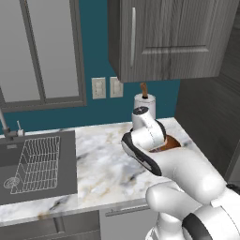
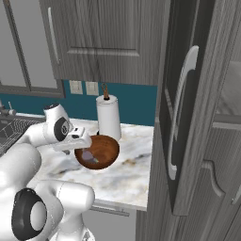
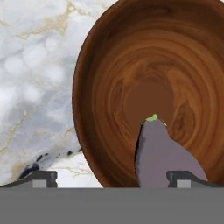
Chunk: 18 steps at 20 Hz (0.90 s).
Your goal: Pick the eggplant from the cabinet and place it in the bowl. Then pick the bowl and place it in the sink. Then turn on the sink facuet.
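Dark finger tips of the pincer (image 3: 112, 178) stood spread wide, one at each lower corner of the hand view, gripping nothing. Under the right one lay the eggplant (image 3: 159, 155), dull purple with a green stem end, resting inside the bowl (image 3: 127, 57) against its near wall. We judged it released: the tips stood wide apart, not closed on it.

From the right base view, the bowl (image 2: 104, 151) sat on the marble bench (image 2: 129, 174), tipped a little toward the camera, with the hand just above its left rim. The paper towel roll (image 2: 108, 116) stood just behind the bowl. The cabinet (image 2: 197, 117) rose at the right with one door swung open.

In the left base view the sink (image 1: 65, 164) lay well to the left, wire rack (image 1: 35, 164) inside, the faucet (image 1: 4, 124) at its far left edge.

Our reading: the first step was done. The second now called for the pincer to shift onto the bowl's rim, close on the wall, lift level so the eggplant stays put, and carry it across to the basin.
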{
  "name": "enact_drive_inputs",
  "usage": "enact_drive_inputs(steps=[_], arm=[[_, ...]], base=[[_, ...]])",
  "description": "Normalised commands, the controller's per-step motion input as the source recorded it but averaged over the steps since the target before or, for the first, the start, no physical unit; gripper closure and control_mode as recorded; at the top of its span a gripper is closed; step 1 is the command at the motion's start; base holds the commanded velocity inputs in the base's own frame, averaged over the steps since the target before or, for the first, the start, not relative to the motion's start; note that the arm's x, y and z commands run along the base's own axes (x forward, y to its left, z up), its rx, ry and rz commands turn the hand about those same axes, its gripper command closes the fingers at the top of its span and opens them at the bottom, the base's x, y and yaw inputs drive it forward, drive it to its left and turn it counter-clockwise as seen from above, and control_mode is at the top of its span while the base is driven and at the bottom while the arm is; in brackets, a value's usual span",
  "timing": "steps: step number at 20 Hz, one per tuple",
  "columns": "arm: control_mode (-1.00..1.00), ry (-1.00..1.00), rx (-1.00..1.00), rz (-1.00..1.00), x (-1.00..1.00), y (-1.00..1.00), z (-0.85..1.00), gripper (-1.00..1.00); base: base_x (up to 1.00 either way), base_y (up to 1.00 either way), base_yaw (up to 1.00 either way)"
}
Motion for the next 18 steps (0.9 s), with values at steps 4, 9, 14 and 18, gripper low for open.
enact_drive_inputs(steps=[4,9,14,18], arm=[[-1.00,0.05,-0.07,0.00,0.00,0.00,-0.28,-1.00],[-1.00,0.00,-0.03,0.00,-0.03,-0.03,-0.21,-1.00],[-1.00,0.00,0.00,0.00,-0.09,-0.12,-0.10,-1.00],[-1.00,0.00,-0.01,0.00,0.00,-0.11,-0.27,-1.00]], base=[[0.00,0.00,0.00],[0.00,0.00,0.00],[0.00,0.00,0.00],[0.00,0.00,0.00]])
